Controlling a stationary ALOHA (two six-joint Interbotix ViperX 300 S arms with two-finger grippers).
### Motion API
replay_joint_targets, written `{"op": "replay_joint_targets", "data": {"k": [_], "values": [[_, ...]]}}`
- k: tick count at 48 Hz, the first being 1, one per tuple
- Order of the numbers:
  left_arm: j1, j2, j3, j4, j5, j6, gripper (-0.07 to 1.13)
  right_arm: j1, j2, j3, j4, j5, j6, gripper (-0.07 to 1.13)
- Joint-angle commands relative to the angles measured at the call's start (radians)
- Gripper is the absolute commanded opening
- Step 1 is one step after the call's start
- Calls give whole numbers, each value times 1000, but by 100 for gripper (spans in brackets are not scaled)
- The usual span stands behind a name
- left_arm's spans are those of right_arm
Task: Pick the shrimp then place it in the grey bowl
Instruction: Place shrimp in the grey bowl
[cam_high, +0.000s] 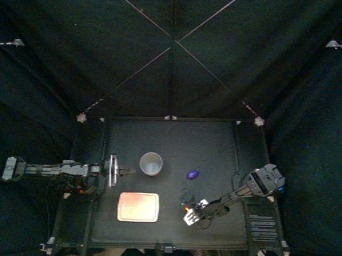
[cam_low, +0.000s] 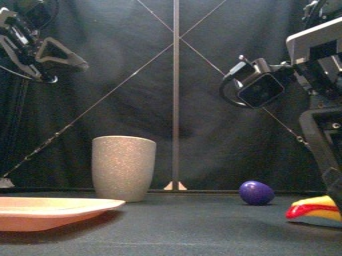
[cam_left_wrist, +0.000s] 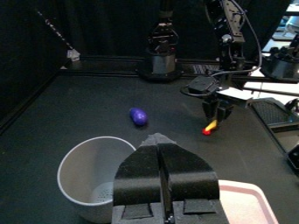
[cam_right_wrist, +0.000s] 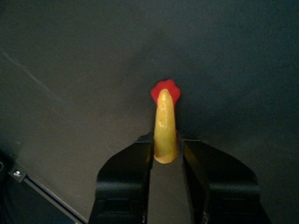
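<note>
Currently the right gripper (cam_right_wrist: 167, 147) sits low at the table, its arm bent down from the right, jaws closed against both sides of the yellow, red-tailed shrimp (cam_right_wrist: 166, 118). A purple toy (cam_low: 257, 192) lies near, behind this gripper. The pink tray (cam_low: 54, 210) lies just to its left. The grey bowl (cam_low: 123, 168) stands upright further back-left. The left gripper (cam_left_wrist: 163, 149) hovers beside the bowl, jaws together, empty.

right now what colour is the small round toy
The round toy is dark purple; front view.
</note>
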Motion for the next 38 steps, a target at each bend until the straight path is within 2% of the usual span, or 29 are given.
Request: {"op": "replay_joint_targets", "data": {"k": [1,7,13,20,25,31,38], "values": [[2,5,-12,0,-9,2,15,-38,-77,-48,-80,5,-3,48],[2,5,-12,2,-11,2,15,-110,-130,-86,-259,6,-6,48],[2,5,-12,2,-21,2,15,-215,-160,-115,-468,-17,-6,48],[2,5,-11,2,-23,2,15,-347,-155,-140,-637,-118,3,48],[2,5,-8,2,-25,2,15,-426,-141,-155,-681,-224,5,48],[2,5,-3,2,-25,2,15,-512,-109,-173,-687,-359,-3,48],[3,5,5,2,-29,2,15,-566,-69,-192,-693,-471,-6,48]]}}
